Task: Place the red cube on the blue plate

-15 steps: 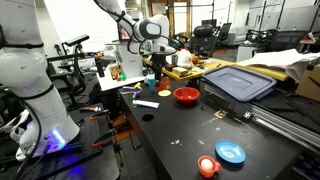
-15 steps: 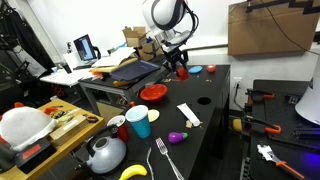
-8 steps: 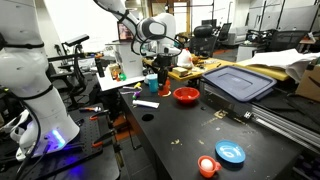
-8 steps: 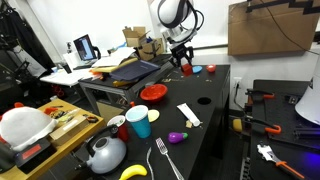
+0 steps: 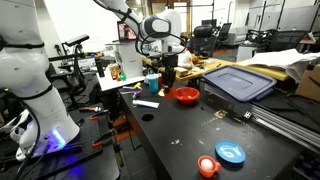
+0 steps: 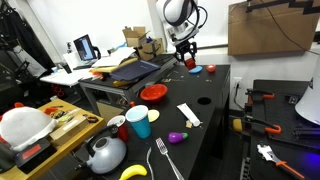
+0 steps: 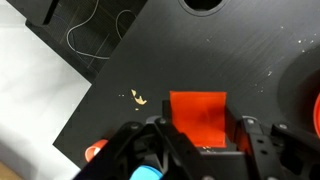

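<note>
Nearest the camera in an exterior view, the small red-orange round item point(image 5: 208, 166) sits just beside the blue plate point(image 5: 231, 152) at the front edge of the black worktop point(image 5: 180, 135). The plate lies flat with nothing on it. Further back comes the red bowl point(image 5: 186, 95), with the big grey-blue lid point(image 5: 238, 82) off to its side. A flat white item point(image 5: 146, 103) and a blue cup point(image 5: 152, 84) sit toward the far end.

And there above the worktop is the gripper point(image 5: 167, 68), raised over the stretch between the bowl and the plate.

Now the wrist view: the red cube point(image 7: 197, 115) fills the gap, a solid bright red block with clean edges. The jaws are clamped on it, one on each flank. Its square face looks straight up at the camera, its sides run square to the jaws, and it has no longer side. Dark worktop shows beyond it.
</note>
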Motion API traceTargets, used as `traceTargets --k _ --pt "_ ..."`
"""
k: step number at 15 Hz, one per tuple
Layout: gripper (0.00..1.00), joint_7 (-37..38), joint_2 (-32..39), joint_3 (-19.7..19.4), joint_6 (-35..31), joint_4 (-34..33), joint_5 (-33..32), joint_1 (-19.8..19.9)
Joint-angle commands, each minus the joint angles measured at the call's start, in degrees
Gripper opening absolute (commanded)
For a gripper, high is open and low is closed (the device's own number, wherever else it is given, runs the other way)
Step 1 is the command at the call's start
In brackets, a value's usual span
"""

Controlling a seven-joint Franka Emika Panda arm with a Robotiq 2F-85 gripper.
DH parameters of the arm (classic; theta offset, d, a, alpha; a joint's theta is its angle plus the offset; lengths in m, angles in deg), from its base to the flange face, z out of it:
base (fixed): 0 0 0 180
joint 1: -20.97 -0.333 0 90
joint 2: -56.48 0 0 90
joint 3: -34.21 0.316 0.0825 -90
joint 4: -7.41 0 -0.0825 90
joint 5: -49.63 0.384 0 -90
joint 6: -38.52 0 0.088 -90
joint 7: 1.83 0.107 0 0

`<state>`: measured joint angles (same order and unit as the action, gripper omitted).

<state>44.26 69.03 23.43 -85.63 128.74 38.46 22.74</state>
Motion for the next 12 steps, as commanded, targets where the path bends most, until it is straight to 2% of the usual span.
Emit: traceTargets --k 1,6,12 --pt "0.26 4.06 0.61 -0.81 -0.26 -2.0 -2.19 0.55" --pt "0.26 5.02 3.11 -1.64 0.06 -6.84 -3.42 1.53" --pt "0.26 2.46 10.23 -2.31 0.73 -15.47 0.73 4.35"
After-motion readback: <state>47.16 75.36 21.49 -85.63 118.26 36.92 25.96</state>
